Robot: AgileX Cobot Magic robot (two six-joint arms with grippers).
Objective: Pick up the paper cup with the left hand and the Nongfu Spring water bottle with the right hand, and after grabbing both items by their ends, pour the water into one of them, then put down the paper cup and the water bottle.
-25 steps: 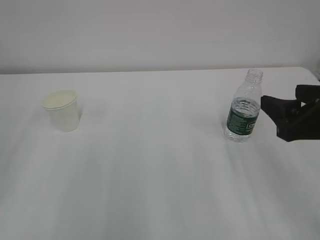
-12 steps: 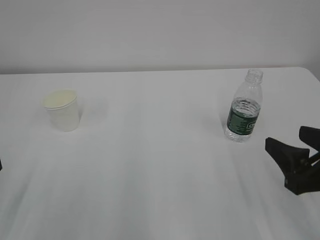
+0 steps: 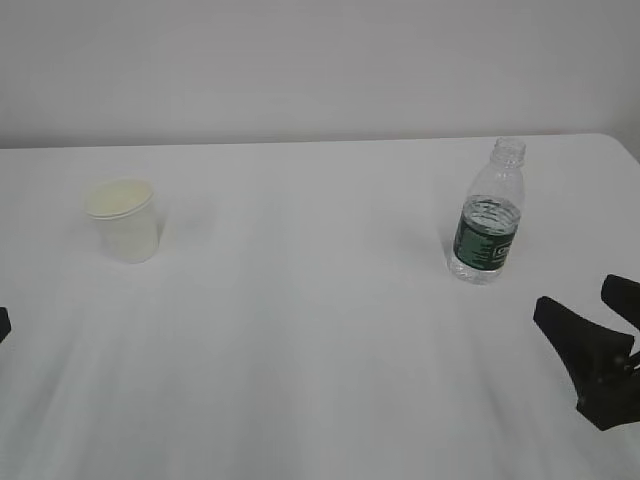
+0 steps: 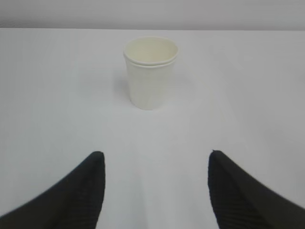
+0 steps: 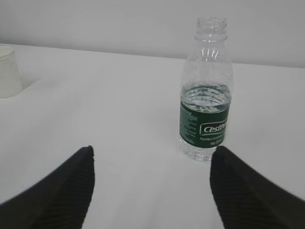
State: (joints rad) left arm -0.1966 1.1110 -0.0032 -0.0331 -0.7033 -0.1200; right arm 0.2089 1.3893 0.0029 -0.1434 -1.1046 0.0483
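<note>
At the left edge of the outside view, only a tiny dark bit of the left hand point(image 3: 2, 324) shows; the rest is cut off. In its own wrist view the left hand point(image 4: 157, 167) has its two black fingers point(image 4: 83, 191) wide apart with nothing between them. They point at the cup point(image 4: 150, 71), which stands upright and apart from them, with bare table point(image 4: 47, 95) on both sides.

In the outside view the cup point(image 3: 123, 218) stands near the table's left edge, toward the back. You cannot tell what is inside it. A wide stretch of bare table point(image 3: 300, 300) lies between the cup and the bottle point(image 3: 487, 213).

The bottle stands upright near the right edge, with no cap. Water point(image 3: 488, 212) fills the lower part, up to the top of the green label.

The right hand point(image 3: 595, 340) sits low near the front right corner, partly cut off by the picture's edge. Its fingers point(image 5: 62, 191) are wide apart and hold nothing. They point at the bottle point(image 5: 206, 95), which stands apart from them. The cup point(image 5: 8, 71) is cut off at the left side there.
</note>
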